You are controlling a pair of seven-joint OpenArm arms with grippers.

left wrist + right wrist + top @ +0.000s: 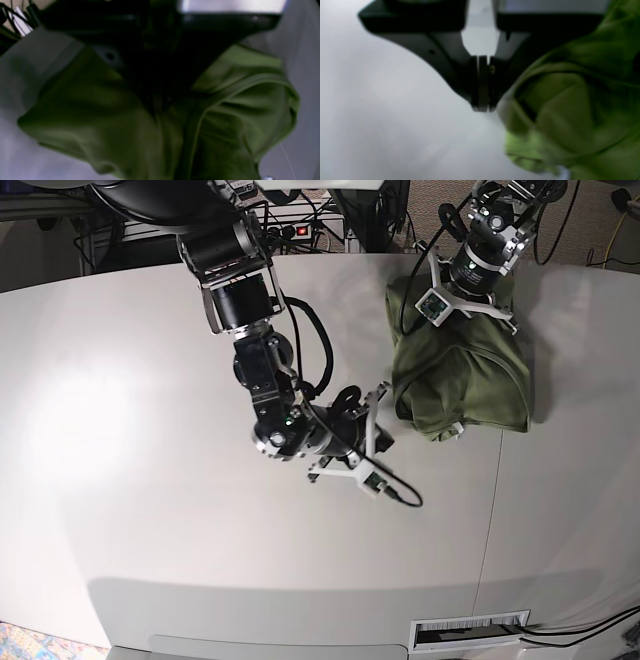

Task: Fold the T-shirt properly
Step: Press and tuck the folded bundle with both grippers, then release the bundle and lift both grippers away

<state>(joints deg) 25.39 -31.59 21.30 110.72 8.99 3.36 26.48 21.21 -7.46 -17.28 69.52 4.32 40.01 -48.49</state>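
One T-shirt (465, 375) bunched upper right on table (150, 430), two arms, left gripper (462, 308) upper right clenched on shirt cloth, right gripper (385, 432) at ctr clenched empty just beside shirt edge

The T-shirt (462, 375) is a plain olive-green knit garment, bunched into a rumpled heap with deep creases and overlapping folds. It lies on the pale worktop (150, 430) toward that surface's far edge, in the right half of the base view. Its upper part is drawn up into a peak while the lower part spreads wider and sags flat on the worktop. A small white tag (456, 430) shows at the near hem.
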